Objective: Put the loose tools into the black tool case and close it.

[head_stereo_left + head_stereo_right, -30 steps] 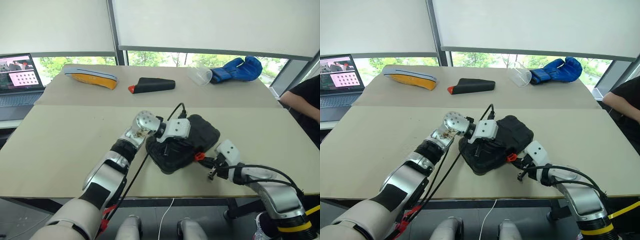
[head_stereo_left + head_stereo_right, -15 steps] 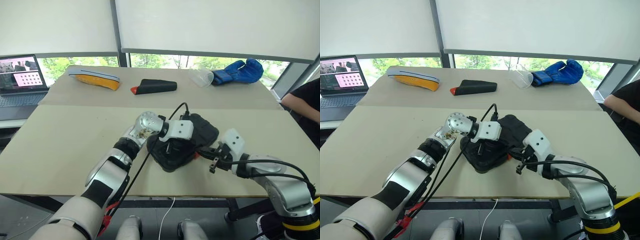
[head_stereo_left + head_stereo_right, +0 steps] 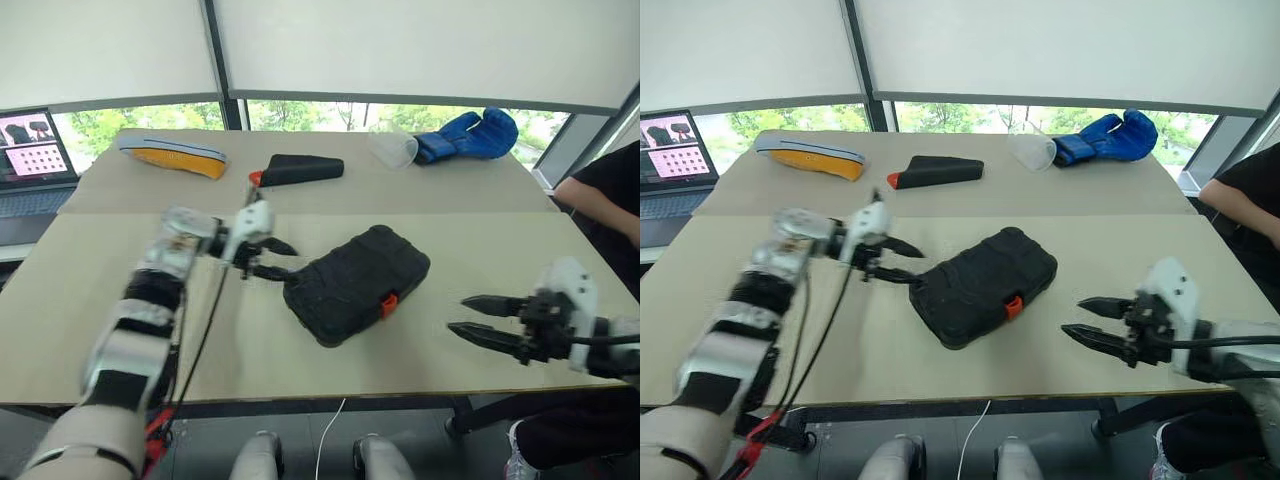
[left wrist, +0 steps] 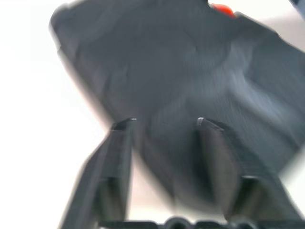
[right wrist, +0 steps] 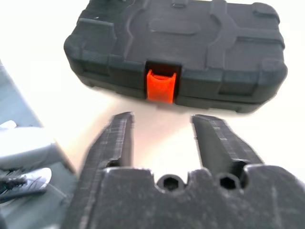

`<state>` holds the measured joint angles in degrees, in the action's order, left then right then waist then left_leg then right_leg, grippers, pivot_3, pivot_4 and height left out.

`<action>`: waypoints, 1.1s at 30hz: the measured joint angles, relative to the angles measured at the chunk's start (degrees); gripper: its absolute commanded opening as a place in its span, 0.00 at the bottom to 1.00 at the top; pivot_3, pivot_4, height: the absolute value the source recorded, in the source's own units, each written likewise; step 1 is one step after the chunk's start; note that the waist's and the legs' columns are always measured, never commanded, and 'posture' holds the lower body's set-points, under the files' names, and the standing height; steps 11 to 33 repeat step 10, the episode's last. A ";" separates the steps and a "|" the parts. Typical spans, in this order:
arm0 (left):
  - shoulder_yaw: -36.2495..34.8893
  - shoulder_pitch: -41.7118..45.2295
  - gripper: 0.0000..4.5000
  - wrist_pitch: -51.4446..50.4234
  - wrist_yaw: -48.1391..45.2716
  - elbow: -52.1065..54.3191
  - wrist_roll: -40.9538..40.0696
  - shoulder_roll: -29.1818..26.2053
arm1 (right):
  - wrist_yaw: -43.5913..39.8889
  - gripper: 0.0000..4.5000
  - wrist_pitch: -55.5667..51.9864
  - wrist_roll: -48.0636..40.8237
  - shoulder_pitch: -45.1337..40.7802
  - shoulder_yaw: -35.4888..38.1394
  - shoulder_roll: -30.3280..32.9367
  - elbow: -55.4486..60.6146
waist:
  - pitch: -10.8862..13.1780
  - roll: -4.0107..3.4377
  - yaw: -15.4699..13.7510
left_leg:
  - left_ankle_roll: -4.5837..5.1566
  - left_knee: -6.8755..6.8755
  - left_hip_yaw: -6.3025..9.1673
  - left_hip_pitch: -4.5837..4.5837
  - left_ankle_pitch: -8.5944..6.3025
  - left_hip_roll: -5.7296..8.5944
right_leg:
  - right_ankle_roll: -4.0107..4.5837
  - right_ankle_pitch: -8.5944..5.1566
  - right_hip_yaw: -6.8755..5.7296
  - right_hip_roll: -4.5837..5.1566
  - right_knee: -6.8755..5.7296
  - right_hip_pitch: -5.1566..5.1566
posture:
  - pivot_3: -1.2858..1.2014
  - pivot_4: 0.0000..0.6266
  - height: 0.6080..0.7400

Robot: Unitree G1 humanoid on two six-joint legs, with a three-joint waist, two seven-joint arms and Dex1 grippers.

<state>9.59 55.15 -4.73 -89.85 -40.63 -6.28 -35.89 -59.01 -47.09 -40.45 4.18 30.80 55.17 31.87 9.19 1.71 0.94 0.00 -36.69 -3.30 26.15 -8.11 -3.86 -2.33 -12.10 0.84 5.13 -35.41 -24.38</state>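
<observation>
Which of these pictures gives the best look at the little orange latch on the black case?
The right wrist view: the latch faces the camera, centred on the closed case. Both eye views show it small on the case's near edge; the left wrist view catches a blurred orange bit past the case's far edge.

Both our arms out over the table, grippers spread and holding nothing.
Our left gripper (image 3: 277,259) sits left of centre, arm stretched forward, fingers pointing toward our right and slightly down, jaws apart; in the left wrist view both fingers (image 4: 116,152) stand well separated. Our right gripper (image 3: 481,320) is near the front edge on our right, fingers pointing toward our left, jaws parted, with a clear gap between the fingers (image 5: 116,138) in the right wrist view.
</observation>
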 measured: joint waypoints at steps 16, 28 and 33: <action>-6.95 -12.08 0.99 -19.99 -1.26 19.48 -11.14 -15.73 | -9.78 1.00 -0.90 -5.15 1.49 6.85 6.51 -6.86 | 0.07 0.07 -1.23 | -0.47 0.00 -0.08 0.03 -0.29 0.04 | -0.14 -0.03 -0.12 0.21 0.27 0.08 | 0.52 0.24 1.00; -6.95 -12.08 0.99 -19.99 -1.26 19.48 -11.14 -15.73 | -9.78 1.00 -0.90 -5.15 1.49 6.85 6.51 -6.86 | 0.07 0.07 -1.23 | -0.47 0.00 -0.08 0.03 -0.29 0.04 | -0.14 -0.03 -0.12 0.21 0.27 0.08 | 0.52 0.24 1.00; -6.95 -12.08 0.99 -19.99 -1.26 19.48 -11.14 -15.73 | -9.78 1.00 -0.90 -5.15 1.49 6.85 6.51 -6.86 | 0.07 0.07 -1.23 | -0.47 0.00 -0.08 0.03 -0.29 0.04 | -0.14 -0.03 -0.12 0.21 0.27 0.08 | 0.52 0.24 1.00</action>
